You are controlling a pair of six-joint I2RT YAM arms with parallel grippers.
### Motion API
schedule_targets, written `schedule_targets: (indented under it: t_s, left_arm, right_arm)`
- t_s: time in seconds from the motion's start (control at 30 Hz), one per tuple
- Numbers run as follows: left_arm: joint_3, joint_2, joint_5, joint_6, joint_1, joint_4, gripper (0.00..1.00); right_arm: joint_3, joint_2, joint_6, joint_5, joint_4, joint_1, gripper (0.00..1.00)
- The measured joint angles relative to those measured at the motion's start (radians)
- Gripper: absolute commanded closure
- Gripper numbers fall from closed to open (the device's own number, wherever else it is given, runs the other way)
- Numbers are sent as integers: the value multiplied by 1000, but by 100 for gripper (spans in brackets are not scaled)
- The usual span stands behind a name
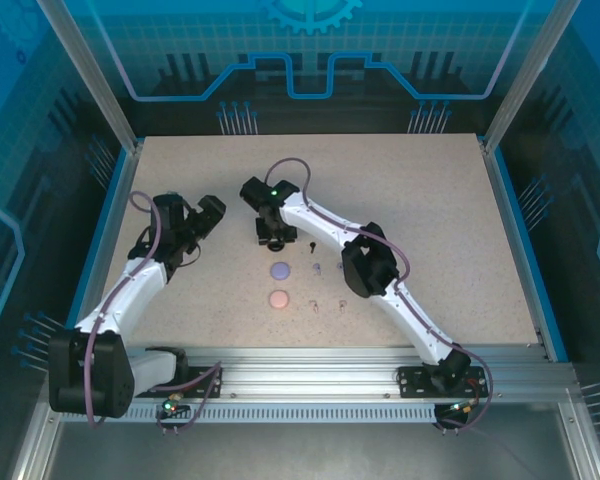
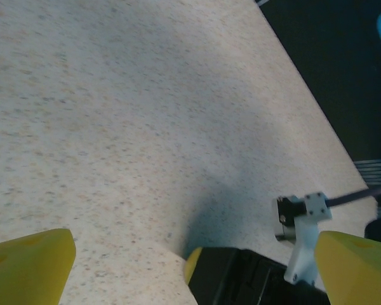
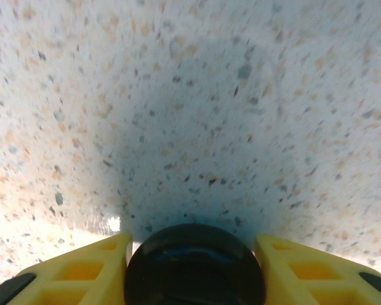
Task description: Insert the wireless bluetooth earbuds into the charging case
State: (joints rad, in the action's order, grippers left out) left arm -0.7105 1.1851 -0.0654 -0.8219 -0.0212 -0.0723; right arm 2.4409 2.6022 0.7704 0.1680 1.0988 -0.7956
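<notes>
The wireless bluetooth earbuds (image 1: 310, 245) lie loose on the counter (image 1: 430, 200), just right of the lavender case (image 1: 279, 269) and the pink case (image 1: 278, 299), none of them in a case yet. The right jaws stand half closed against both sides of the black charging case (image 3: 193, 267) — we judge to lift it and hand it to the left jaws. The left jaws gape wide and empty, well aside — clear of the work.

Bright, even overhead light; a soft dark shadow on the table (image 3: 190, 146), near foreground blurred.
</notes>
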Motion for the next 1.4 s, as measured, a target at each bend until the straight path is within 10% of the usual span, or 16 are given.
schedule_targets:
  t_s: [0.7,1.13,1.4]
  left_arm:
    - [183,593,-422,-247,-84,1173,3]
    - [69,267,-185,106,-278,797,1]
    - [57,324,-120,152,-287,749,7]
  right_arm:
    - [-30,-198,193,-188,-159,201,59]
    - [-110,-252,214,-199,-182,201,59]
    - [-111,-278,222,-194,-189,200,59]
